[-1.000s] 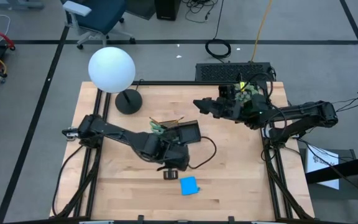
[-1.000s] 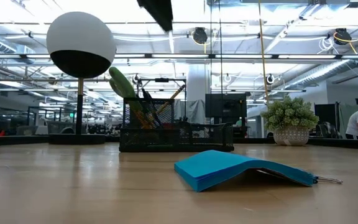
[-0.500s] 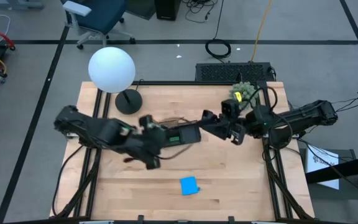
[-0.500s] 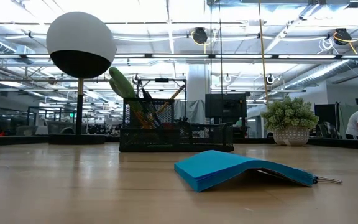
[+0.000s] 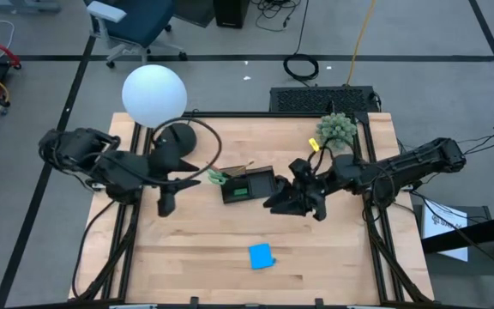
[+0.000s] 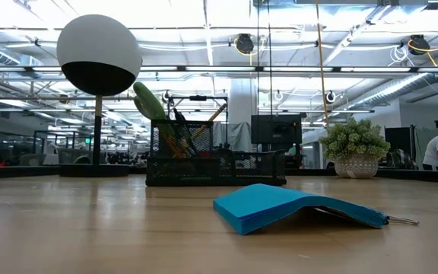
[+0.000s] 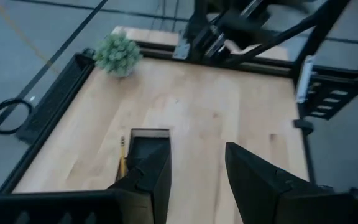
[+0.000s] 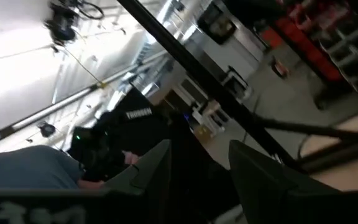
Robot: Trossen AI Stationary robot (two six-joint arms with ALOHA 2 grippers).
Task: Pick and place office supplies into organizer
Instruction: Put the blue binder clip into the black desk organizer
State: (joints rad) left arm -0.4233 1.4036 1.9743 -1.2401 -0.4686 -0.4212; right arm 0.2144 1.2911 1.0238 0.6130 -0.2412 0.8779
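Observation:
The black organizer stands mid-table; green scissors handles and pencils stick up from its mesh cup. A blue note pad lies flat on the wood near the front edge, one side bowed up. My left gripper hovers left of the organizer, open and empty, tilted down toward it. My right gripper hangs just right of the organizer, open with nothing between its fingers, tipped upward toward the room.
A white globe lamp on a round black base stands at the far left. A fuzzy green plant sits at the far right. Black frame rails run along the table's sides. Bare wood lies around the note pad.
My left gripper has risen and drawn back from in front of the organizer toward the table's left edge, tipping less steeply downward. My right gripper has swung from behind the organizer forward to its right end, tipping upward. Nothing on the table has moved.

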